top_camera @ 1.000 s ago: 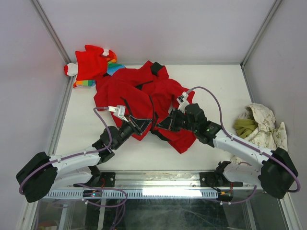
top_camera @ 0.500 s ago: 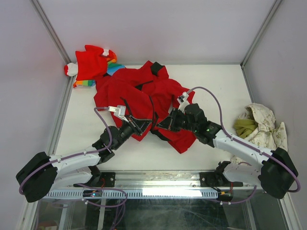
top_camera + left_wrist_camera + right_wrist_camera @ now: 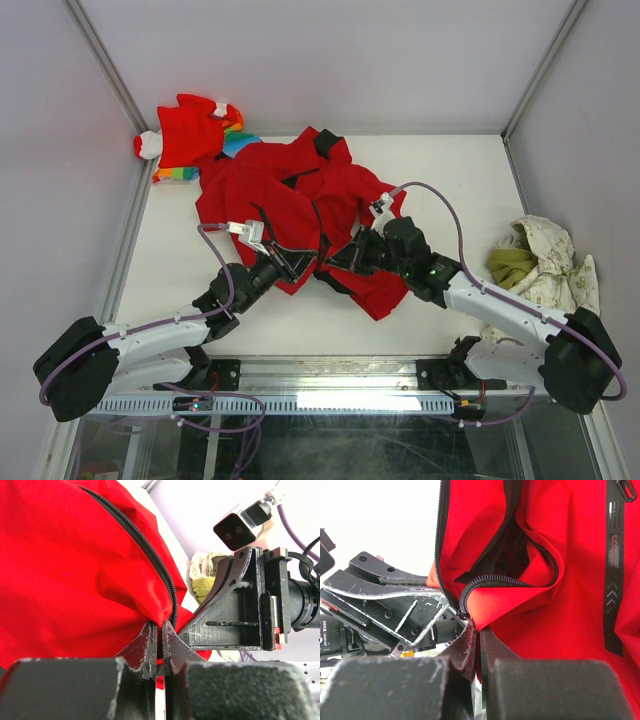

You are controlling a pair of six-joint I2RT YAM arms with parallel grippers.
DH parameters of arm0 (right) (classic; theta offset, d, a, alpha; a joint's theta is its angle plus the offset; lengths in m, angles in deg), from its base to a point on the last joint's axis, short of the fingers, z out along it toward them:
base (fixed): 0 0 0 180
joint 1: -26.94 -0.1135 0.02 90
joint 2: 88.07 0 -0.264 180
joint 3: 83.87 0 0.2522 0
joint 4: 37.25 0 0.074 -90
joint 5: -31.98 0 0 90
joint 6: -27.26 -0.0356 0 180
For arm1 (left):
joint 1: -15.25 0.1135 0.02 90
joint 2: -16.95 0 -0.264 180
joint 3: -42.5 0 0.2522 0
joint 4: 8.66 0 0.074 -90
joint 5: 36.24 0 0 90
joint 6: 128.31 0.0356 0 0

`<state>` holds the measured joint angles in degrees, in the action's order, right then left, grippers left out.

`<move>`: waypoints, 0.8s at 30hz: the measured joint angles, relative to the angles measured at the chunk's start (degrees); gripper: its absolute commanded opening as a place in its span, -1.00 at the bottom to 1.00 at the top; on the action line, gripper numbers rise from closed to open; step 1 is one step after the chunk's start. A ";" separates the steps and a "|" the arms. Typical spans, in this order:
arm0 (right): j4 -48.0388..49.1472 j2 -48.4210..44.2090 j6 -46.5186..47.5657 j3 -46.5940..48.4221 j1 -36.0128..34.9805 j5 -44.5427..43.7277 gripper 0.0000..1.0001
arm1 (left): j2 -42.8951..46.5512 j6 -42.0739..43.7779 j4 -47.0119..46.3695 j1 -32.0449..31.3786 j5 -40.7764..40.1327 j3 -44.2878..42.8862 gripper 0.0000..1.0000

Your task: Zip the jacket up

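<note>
The red jacket (image 3: 240, 190) lies crumpled and unzipped at the table's middle back, its black lining showing. My left gripper (image 3: 302, 262) is shut on the jacket's near hem, right beside the dark zipper teeth (image 3: 150, 550), as the left wrist view (image 3: 160, 630) shows. My right gripper (image 3: 335, 262) is shut on the facing hem edge, just under the curled zipper end (image 3: 495, 579), as the right wrist view (image 3: 479, 630) shows. The two grippers sit almost touching, tip to tip. A black chest strip with white lettering (image 3: 614, 555) shows on the jacket.
A smaller red garment with rainbow stripes and white cuffs (image 3: 190, 135) lies at the back left corner, touching the jacket. A cream and olive cloth (image 3: 535, 260) is bunched at the right edge. Walls close in the table on three sides.
</note>
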<state>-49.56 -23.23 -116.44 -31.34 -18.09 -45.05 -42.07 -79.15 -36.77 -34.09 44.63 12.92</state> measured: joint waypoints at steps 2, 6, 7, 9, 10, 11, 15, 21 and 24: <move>0.00 0.00 -0.24 0.00 -0.02 -0.24 -1.00 | 0.00 0.04 0.33 -0.20 -0.07 -0.11 -1.00; 0.00 -0.04 -0.52 0.00 -0.02 -0.68 -1.00 | 0.00 0.20 0.52 -0.24 -0.42 -0.24 -1.00; 0.00 -0.07 -0.61 0.00 -0.02 -0.79 -1.00 | 0.00 0.26 0.55 -0.24 -0.57 -0.24 -1.00; -0.04 -0.17 -0.70 0.00 -0.02 -0.98 -1.00 | 0.00 0.52 0.68 -0.31 -1.20 -0.24 -1.00; -0.04 -0.26 -0.74 0.00 -0.02 -1.20 -1.00 | 0.00 0.72 0.83 -0.52 -1.55 -0.24 -1.00; -0.07 -0.35 -0.74 0.00 -0.02 -1.29 -1.00 | 0.00 0.83 0.96 -0.63 -1.57 -0.24 -1.00; -0.57 -0.59 -0.72 0.00 -0.13 -1.75 -1.00 | 0.17 1.18 2.08 -0.98 -2.54 -0.33 -1.00; -1.07 -0.61 -0.74 0.00 -0.17 -2.14 -1.00 | 0.28 1.46 3.04 -1.36 -2.54 -0.68 -1.00; -1.09 -0.61 -0.72 0.00 -0.17 -2.10 -1.00 | 0.28 1.51 3.30 -1.44 -2.54 -0.68 -1.00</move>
<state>-50.65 -23.84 -117.16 -31.34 -18.27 -47.15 -41.79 -77.65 -33.47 -35.54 42.10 12.24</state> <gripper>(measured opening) 0.013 0.021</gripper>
